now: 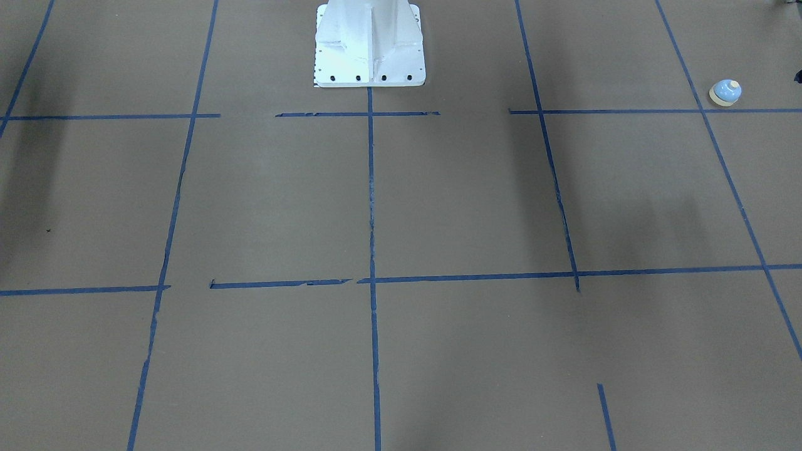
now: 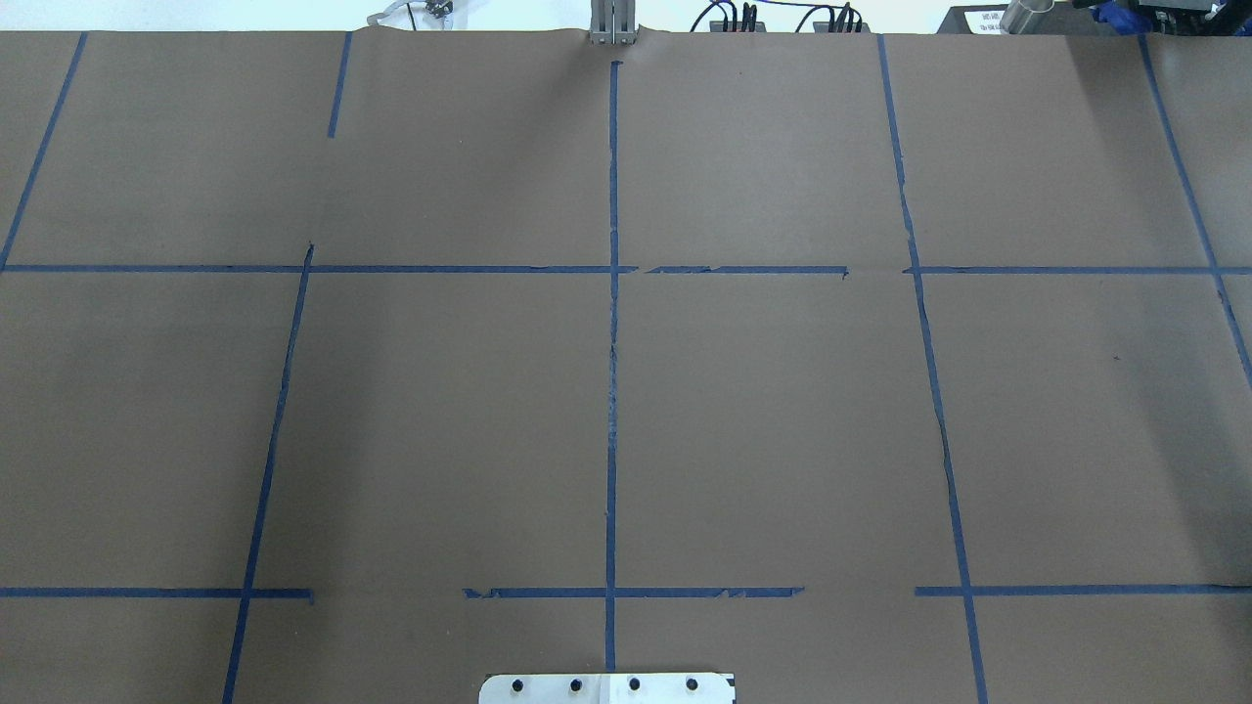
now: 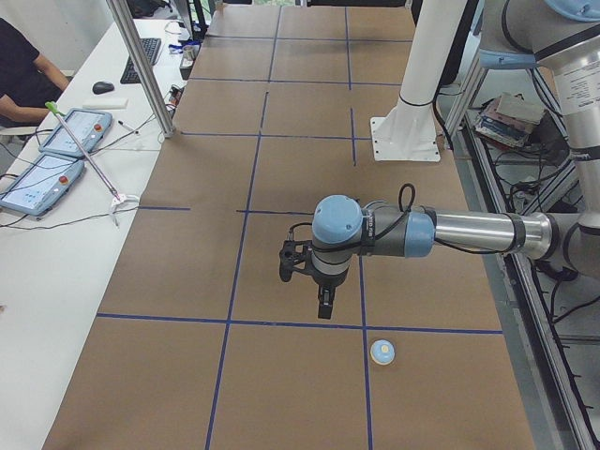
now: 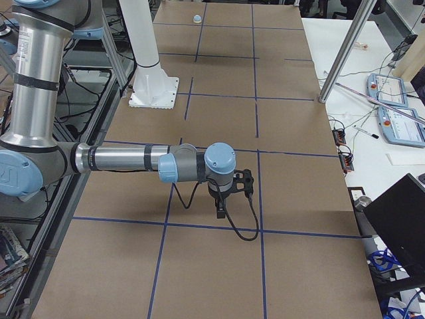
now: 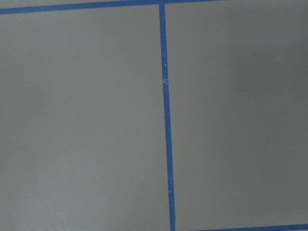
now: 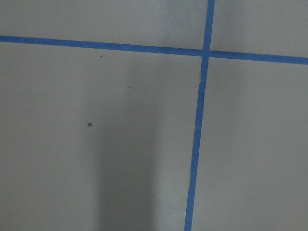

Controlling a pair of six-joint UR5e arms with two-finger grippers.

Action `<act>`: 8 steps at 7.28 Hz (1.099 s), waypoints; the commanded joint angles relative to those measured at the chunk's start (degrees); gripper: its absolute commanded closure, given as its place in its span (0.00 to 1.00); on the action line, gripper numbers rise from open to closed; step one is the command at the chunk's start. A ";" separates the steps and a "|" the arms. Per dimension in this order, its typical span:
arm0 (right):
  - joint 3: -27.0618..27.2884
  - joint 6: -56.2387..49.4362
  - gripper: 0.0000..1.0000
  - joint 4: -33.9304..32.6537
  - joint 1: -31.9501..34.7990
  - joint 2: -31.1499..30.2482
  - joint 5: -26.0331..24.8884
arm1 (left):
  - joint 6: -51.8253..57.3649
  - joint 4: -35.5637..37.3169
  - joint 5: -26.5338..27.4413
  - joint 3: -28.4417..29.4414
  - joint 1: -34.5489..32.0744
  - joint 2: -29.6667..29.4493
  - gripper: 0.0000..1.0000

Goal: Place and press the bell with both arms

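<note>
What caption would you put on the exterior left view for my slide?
Left arm stretched over the taped table, claw pointing down, apart from the bell beside a tape crossing.

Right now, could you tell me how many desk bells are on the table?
1. The desk bell stands at the table's end on the robot's left, beside a tape crossing, clear of the left gripper.

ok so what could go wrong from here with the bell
1. The bell is small and domed; the left gripper, hanging apart from it, could slip off it in a grasp.
2. It sits at the left end of the table, outside the overhead view and far from the right gripper, so a short placement may leave it beyond that arm's press.
3. Neither wrist view shows it, so alignment may drift.
</note>
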 commanded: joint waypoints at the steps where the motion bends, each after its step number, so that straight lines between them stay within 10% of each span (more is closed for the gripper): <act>1: 0.12 0.02 0.00 0.05 -0.01 -0.12 -0.02 | -0.09 0.29 0.38 -0.43 0.17 0.34 0.00; 8: 4.78 0.29 0.00 -0.13 0.17 -3.72 -0.02 | -0.79 -0.23 0.21 1.14 0.43 -2.98 0.00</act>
